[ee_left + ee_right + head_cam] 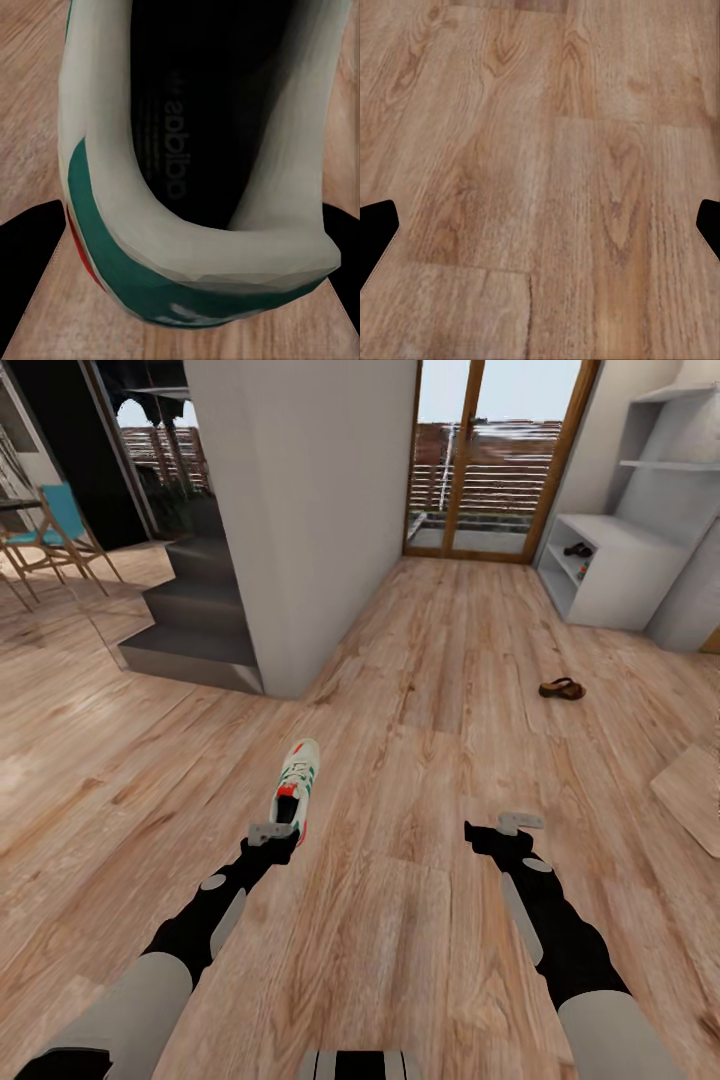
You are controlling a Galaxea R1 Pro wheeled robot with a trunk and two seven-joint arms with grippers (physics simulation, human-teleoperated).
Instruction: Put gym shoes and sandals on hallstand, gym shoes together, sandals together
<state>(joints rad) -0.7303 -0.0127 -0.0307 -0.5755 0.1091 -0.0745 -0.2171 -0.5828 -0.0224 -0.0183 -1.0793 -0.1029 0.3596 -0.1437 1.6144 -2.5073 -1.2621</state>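
Gym shoe left of sandal

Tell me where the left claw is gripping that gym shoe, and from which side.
It grips the heel collar of the gym shoe, coming from above at the heel end, the end nearest the robot. The shoe is held upright, toe pointing away, and one finger is on each outer side of the heel. The left claw already holds it there.

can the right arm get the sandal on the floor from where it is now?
Probably not. The sandal lies well ahead of the right gripper, toward the hallstand. Nothing stands between them on the corridor floor, so the base would likely need to roll closer.
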